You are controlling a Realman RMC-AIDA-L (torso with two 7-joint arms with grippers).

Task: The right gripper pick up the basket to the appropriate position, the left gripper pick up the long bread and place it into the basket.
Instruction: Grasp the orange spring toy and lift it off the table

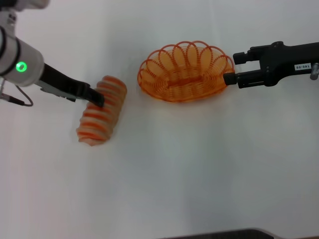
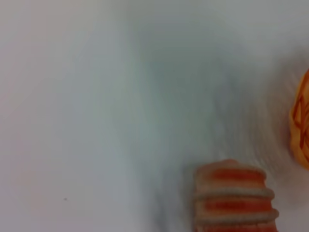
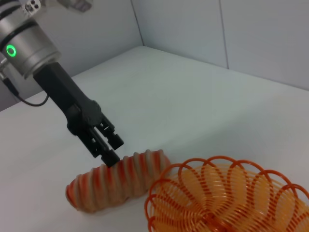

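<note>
The long bread [image 1: 102, 118], beige with orange-red stripes, lies slanted on the white table at the left. My left gripper [image 1: 96, 98] is at its upper end, and its tips rest on the bread's top. In the right wrist view the left gripper [image 3: 110, 149] shows a narrow gap between its fingers, above the bread [image 3: 113, 182]. The bread's end shows in the left wrist view [image 2: 234, 200]. The orange wire basket [image 1: 149, 74] stands upright at centre right. My right gripper [image 1: 235, 67] is open at the basket's right end, and its lower finger is above the rim. The basket is empty [image 3: 203, 188].
The white table [image 1: 164, 169] spreads wide in front of the bread and basket. A dark edge [image 1: 224, 235] runs along the table's near side. Grey wall panels [image 3: 193, 29] stand behind the table. The basket's side shows in the left wrist view [image 2: 301, 125].
</note>
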